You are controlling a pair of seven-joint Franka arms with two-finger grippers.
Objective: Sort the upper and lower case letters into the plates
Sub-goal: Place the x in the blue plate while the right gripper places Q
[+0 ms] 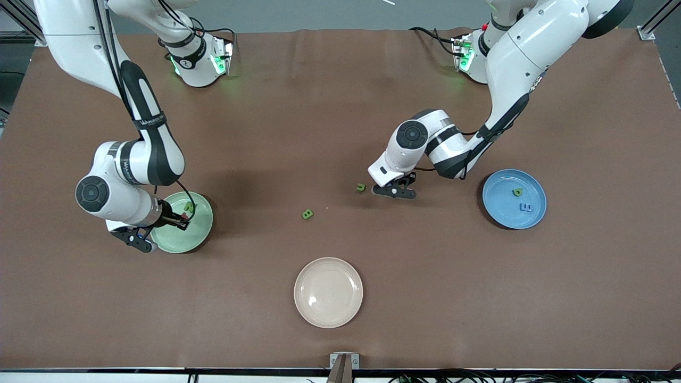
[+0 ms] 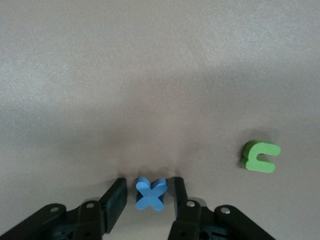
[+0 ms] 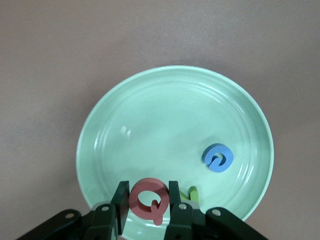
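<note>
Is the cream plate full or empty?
Empty: the cream plate shows only bare, shiny surface, with no letters in it.

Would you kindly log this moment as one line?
left gripper: jaws around blue X on table | right gripper: holds red Q over green plate

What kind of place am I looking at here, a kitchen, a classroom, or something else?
Most likely a robotics lab. Two white robot arms are mounted along a brown table, with cables and metal framing at its edges. The only props are toy letters, such as the red Q in the right hand, and plastic plates like the blue plate.
</note>
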